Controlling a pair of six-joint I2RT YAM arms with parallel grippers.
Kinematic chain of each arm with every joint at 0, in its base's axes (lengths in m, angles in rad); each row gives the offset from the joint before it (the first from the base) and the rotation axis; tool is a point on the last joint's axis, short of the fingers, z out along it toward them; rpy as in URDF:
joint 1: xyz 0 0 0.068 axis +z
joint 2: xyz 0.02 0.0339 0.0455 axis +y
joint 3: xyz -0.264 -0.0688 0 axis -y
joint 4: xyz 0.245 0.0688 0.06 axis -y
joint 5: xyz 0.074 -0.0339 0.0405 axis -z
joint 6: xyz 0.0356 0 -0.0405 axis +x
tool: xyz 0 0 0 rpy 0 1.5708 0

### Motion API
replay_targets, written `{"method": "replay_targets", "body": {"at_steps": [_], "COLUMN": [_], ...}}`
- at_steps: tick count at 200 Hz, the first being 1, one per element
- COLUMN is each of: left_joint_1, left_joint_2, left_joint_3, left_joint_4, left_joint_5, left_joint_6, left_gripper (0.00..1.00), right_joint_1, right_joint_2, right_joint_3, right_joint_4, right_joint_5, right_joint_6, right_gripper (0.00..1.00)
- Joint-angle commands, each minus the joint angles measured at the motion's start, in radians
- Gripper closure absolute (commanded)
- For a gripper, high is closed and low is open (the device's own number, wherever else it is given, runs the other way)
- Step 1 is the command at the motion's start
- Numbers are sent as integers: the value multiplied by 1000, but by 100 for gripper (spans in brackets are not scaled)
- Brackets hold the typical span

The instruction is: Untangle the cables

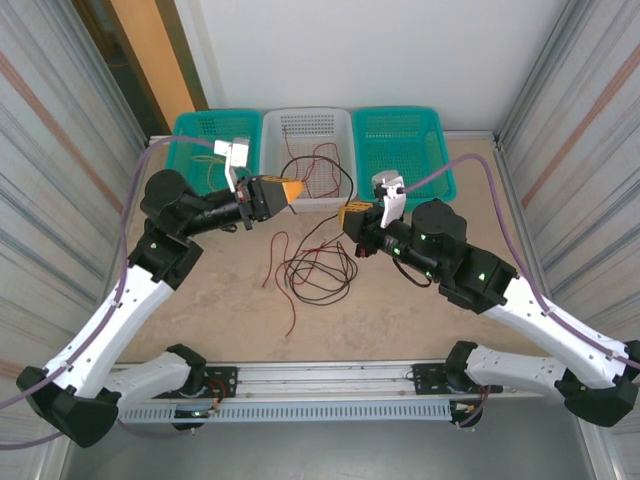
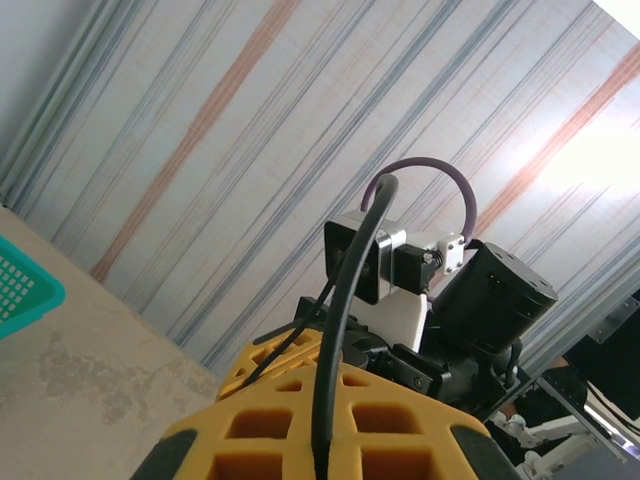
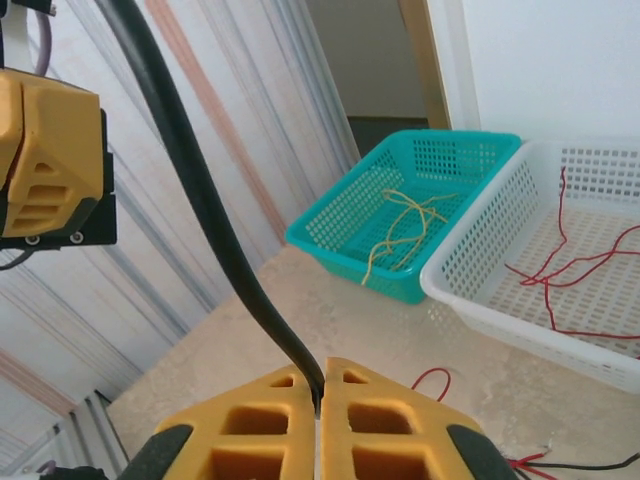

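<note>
The black cable [image 1: 349,180] hung in the air as a loose arc strung between the two grippers, in front of the near rim of the white basket [image 1: 306,112]; in the right wrist view it [image 3: 190,170] rose from the fingertips up and to the left, and in the left wrist view it [image 2: 340,330] ran straight up out of the yellow fingers. Below it, the heap of cables [image 1: 315,268], black and red loops wound together, lay on the table [image 1: 230,300] near its middle, between the two arms; one red strand [image 1: 291,318] trailed from the heap toward the near edge. More red wires [image 3: 570,265] lay inside the white basket [image 3: 500,230]; yellowish wires [image 3: 410,225] lay in the left teal basket [image 3: 400,290]; the right teal basket [image 1: 405,140] stood just right of the white one.

The right gripper [image 3: 320,400] had its jaws pressed together on the black cable, pinching it at the tips; the left gripper [image 2: 325,440] was clamped tight with the same cable passing between its fingers.

The left arm rose from the near-left corner, bent at its elbow, and its forearm lay level, pointing right, with the left gripper [image 1: 297,190] raised above the table; the right arm came from the near-right corner, folded likewise, its forearm pointing left, with the right gripper [image 1: 345,216] a little nearer and lower; the two claws faced each other, near but apart.
</note>
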Motion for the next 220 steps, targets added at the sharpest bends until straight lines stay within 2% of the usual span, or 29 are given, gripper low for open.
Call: {"method": "replay_targets", "body": {"at_steps": [1, 10, 23, 29, 48, 68, 96, 130, 145, 153, 167, 172, 175, 185, 209, 220], "left_joint_1": [23, 35, 52, 57, 64, 64, 68, 76, 81, 84, 91, 94, 96, 104, 124, 140], "left_joint_2": [-6, -5, -7, -8, -22, -42, -72, -101, -106, -105, -106, -108, -108, -109, -101, -84], "left_joint_3": [-11, -19, -39, -46, -69, -104, -136, -172, -175, -173, -172, -172, -172, -176, -204, -209], "left_joint_4": [-23, -36, -59, -81, -166, -218, -304, -345, -372, -388, -416, -424, -427, -436, -418, -405], "left_joint_5": [-25, -35, -58, -74, -132, -175, -228, -258, -273, -283, -301, -306, -308, -313, -322, -288], "left_joint_6": [-2, -7, -7, 3, 46, 78, 119, 143, 152, 158, 170, 174, 173, 174, 147, 124], "left_gripper": [97, 86, 56, 45, 36, 26, 18, 14, 9, 9, 8, 8, 8, 2, 1, 1], "right_joint_1": [-6, -10, -25, -38, -117, -242, -446, -671, -750, -777, -803, -807, -806, -796, -733, -696], "right_joint_2": [6, 5, 4, 7, 49, 111, 273, 541, 679, 752, 857, 881, 889, 886, 762, 693], "right_joint_3": [42, 42, 46, 53, 96, 161, 340, 588, 704, 783, 873, 889, 894, 863, 625, 523], "right_joint_4": [-38, -50, -68, -83, -160, -227, -337, -413, -456, -499, -580, -604, -617, -618, -512, -485], "right_joint_5": [48, 70, 98, 111, 117, 84, 48, -2, -73, -86, -115, -123, -126, -141, -133, -116], "right_joint_6": [-6, -2, 9, 16, 54, 69, 67, 83, 98, 105, 107, 107, 107, 103, 93, 93], "right_gripper": [100, 100, 100, 100, 100, 100, 100, 100, 90, 81, 65, 53, 50, 50, 50, 50]}}
